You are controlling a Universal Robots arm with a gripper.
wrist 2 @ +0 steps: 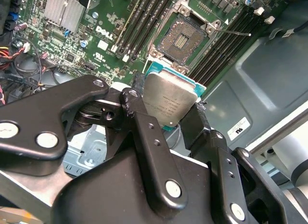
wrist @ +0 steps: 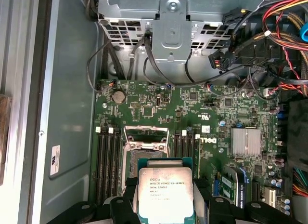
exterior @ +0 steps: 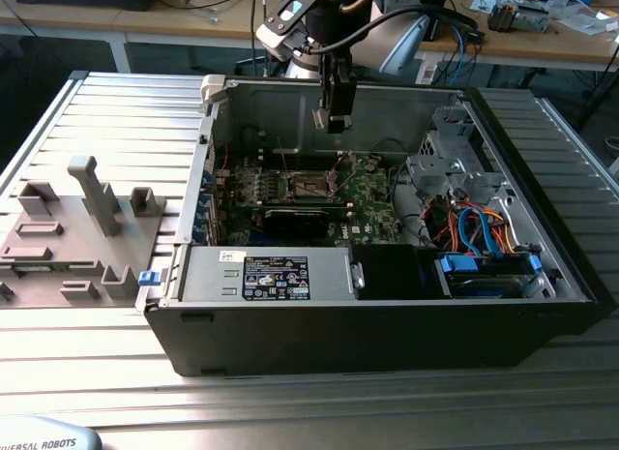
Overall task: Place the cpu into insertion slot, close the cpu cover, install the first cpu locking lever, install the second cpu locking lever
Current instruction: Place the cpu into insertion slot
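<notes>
**Holding the chip [wrist 2: 168, 101] by its edges, over the socket [wrist 2: 182, 39]**

Your gripper [exterior: 336, 116] is clamped on the chip's two opposite edges. It sits in the upper middle of the exterior view, above the open socket. The chip is probably light, stiff, slick-topped and fragile underneath, so the edges are your only safe hold.

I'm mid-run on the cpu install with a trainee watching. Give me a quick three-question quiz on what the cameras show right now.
1. True or false: the cpu already sits in the insertion slot.
2. The gripper is: A) open; B) shut on the cpu; C) shut on a cable.
3. Fill in: the insertion slot is set into the green ____.
Key: 1 false, the cpu is held clear of the empty slot. 2 B. 3 motherboard.
</notes>
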